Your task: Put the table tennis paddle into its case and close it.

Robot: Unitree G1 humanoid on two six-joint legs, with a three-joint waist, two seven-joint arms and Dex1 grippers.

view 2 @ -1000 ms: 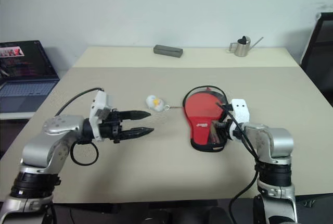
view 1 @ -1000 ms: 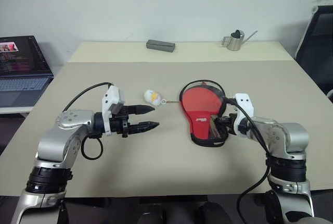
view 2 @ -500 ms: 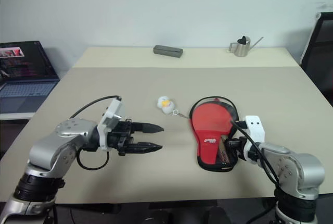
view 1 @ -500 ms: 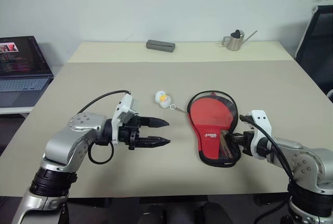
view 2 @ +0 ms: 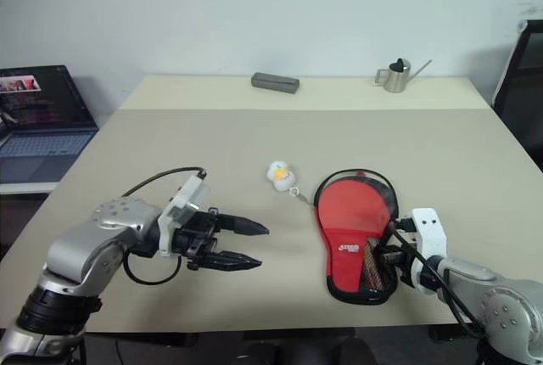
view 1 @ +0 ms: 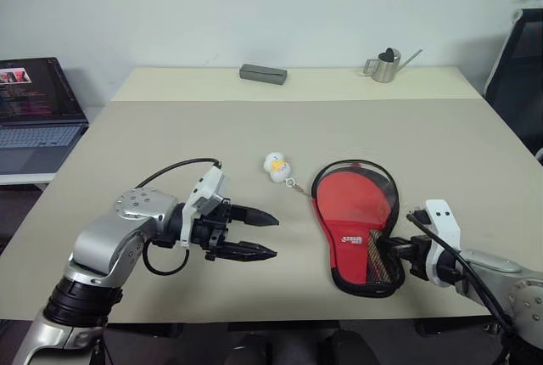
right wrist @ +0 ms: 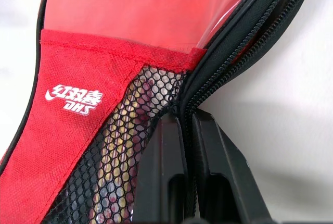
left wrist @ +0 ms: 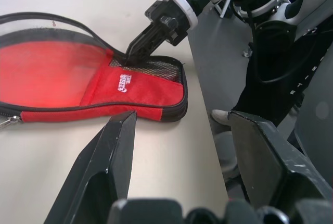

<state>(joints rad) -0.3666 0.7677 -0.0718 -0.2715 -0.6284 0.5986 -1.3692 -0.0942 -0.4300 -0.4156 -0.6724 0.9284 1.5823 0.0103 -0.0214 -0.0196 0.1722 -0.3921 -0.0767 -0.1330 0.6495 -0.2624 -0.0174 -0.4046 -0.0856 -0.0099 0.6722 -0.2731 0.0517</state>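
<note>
Risk: my right gripper (right wrist: 179,130), pinched shut on the red-and-black paddle-shaped zip case (view 1: 356,212) (zipper edge), may slip; left gripper (view 1: 261,236) hangs wide, empty.

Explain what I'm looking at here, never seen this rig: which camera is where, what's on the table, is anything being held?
This is a humanoid robot with two arms, each ending in a two-fingered black hand. The two wide pictures come from a stereo camera on its head, looking down over the arms. The two close-ups come from cameras on each wrist, looking along that hand's fingers.

On the beige table lies the red and black case, with a small plush charm tethered to its zipper. At the far edge sit a grey box and a small metal watering can. A laptop stands on a side desk.

The right hand is shut, pinching the case's zipper edge by the mesh pocket. The left hand is open and holds nothing.
</note>
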